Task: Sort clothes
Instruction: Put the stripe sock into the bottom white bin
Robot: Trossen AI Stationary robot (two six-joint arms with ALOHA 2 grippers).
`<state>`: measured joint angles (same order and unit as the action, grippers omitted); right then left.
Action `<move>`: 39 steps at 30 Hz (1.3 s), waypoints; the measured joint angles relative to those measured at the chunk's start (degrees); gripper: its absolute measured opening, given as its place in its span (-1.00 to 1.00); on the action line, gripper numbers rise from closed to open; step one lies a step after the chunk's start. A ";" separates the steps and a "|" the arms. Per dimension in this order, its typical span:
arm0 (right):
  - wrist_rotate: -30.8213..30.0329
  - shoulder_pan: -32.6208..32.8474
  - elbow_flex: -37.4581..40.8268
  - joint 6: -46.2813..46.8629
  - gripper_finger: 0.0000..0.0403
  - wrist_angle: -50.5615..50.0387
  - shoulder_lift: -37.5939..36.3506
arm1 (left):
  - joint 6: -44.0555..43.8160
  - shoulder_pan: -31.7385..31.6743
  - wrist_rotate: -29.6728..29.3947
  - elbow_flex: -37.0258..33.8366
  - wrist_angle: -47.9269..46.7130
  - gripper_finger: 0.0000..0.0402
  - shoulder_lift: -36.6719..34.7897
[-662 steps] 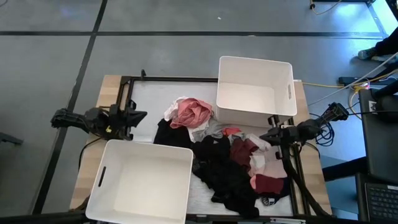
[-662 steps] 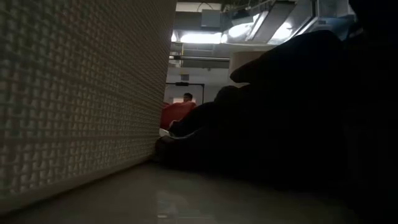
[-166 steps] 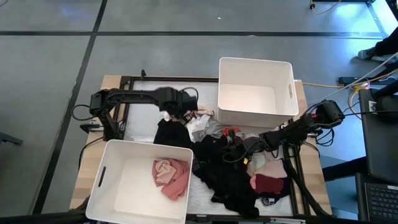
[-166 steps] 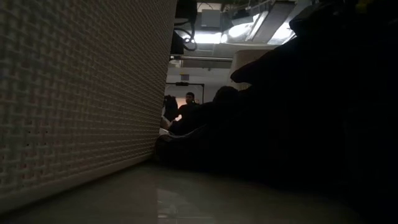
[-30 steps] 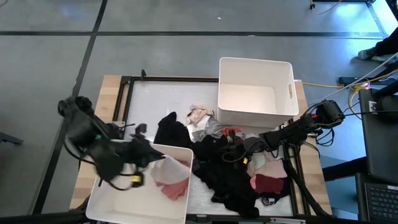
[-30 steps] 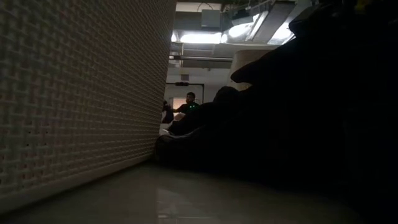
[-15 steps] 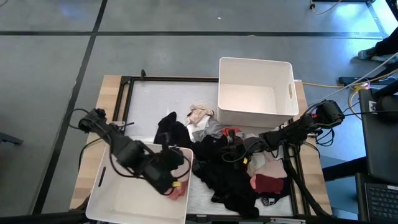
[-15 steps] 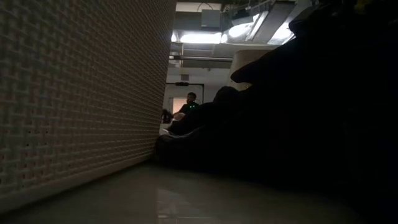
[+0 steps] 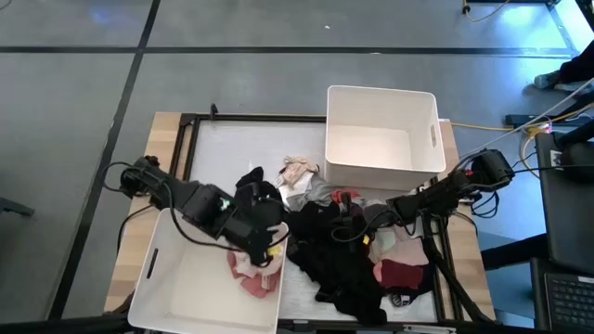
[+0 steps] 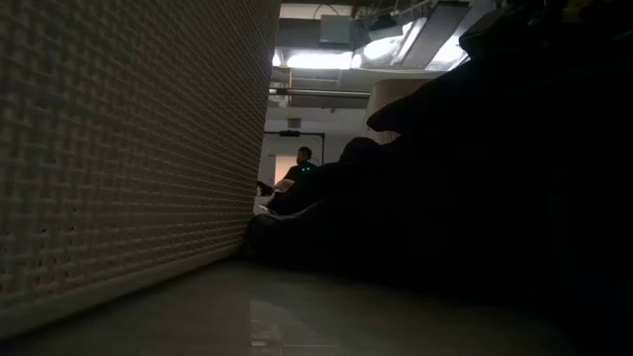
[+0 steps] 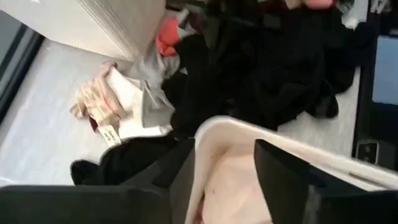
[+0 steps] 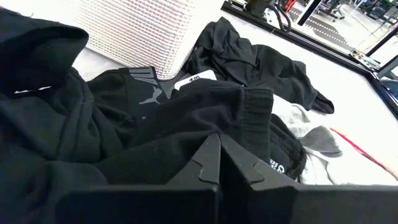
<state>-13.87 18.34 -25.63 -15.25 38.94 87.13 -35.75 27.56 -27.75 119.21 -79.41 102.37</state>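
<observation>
The clothes lie heaped on the table's right half (image 9: 339, 250), mostly black, with maroon (image 9: 399, 274), grey and red pieces. A cream garment (image 9: 297, 170) lies apart near the far bin. A pink garment (image 9: 255, 276) lies in the near-left white bin (image 9: 176, 297). My left gripper (image 9: 266, 249) hangs open over that bin's far right corner. The left wrist view shows the pink cloth (image 11: 233, 186) below the gap between its fingers. My right gripper (image 9: 357, 225) is shut, low among the black clothes (image 12: 155, 124). My right gripper's shut fingertips (image 12: 219, 152) point slanting down from the table's right at the black cloth of the heap. I cannot tell whether they touch it.
A second white bin (image 9: 380, 130) stands at the far right, nothing showing inside. A black garment (image 9: 255, 190) lies just beyond the near bin. The low view is walled in by the bin's side (image 10: 119, 148) and the dark heap (image 10: 475, 178). A person (image 10: 302, 158) is in the room beyond.
My left gripper has swung toward the table's right across the near-left bin, so that it now hangs over the bin's far right corner, above the pink garment.
</observation>
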 joint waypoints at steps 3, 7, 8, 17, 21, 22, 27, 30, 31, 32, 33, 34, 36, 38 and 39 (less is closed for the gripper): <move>0.00 -0.01 0.00 -0.02 -0.97 0.00 0.00 | 4.64 -2.87 -4.61 1.62 3.01 -0.11 -0.09; 0.00 -0.02 0.00 -0.02 -0.97 0.05 0.00 | 13.96 -7.39 -15.21 1.13 10.22 -0.09 0.00; 0.00 -0.02 0.00 -0.02 -0.97 0.15 0.00 | 16.65 -8.59 -16.64 0.69 12.19 -0.09 0.07; 0.00 0.01 -0.02 0.98 -0.97 -0.28 0.00 | 26.82 -18.06 -17.89 -4.85 25.21 -0.09 0.70; 0.00 -0.02 -0.02 1.41 -0.97 -0.83 0.00 | 24.93 -21.18 -17.82 -8.10 26.68 -0.09 0.70; 0.00 -0.01 -0.02 1.41 -0.97 -1.01 0.00 | 23.66 -21.89 -17.27 -9.10 26.21 -0.09 0.70; 0.00 -0.02 -0.02 1.41 -0.97 -1.20 0.00 | 18.68 -24.50 -12.19 -13.99 24.75 -0.09 0.70; 0.00 -0.01 -0.02 0.78 -0.97 -1.18 0.00 | 16.91 -25.37 -11.70 -16.61 25.09 -0.09 0.70; 0.00 -0.01 -0.02 0.60 -0.97 -1.17 0.00 | 16.49 -25.62 -11.63 -17.43 25.46 -0.09 0.70; 0.00 -0.02 -0.02 0.48 -0.97 -1.08 0.00 | 16.12 -25.86 -11.60 -18.16 25.60 -0.09 0.70; 0.00 -0.02 -0.02 0.44 -0.97 -0.98 0.00 | 15.58 -26.06 -11.36 -18.87 25.74 -0.09 0.70; 0.00 0.01 -0.02 0.44 -0.97 -0.98 0.00 | 15.28 -26.23 -10.85 -19.45 26.04 -0.09 0.70; 0.00 0.00 -0.02 0.42 -0.97 -0.98 0.00 | 14.62 -26.58 -9.35 -20.44 26.61 -0.09 0.70; 0.00 -0.02 -0.02 0.42 -0.97 -0.96 0.00 | 13.84 -26.63 -8.15 -21.22 26.57 -0.09 0.70; 0.00 -0.02 -0.02 0.42 -0.97 -0.94 0.00 | 13.61 -26.63 -7.85 -21.51 26.45 -0.09 0.70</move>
<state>-13.87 18.33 -25.65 -14.83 38.00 87.13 -22.14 0.93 -35.59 97.69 -52.95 103.07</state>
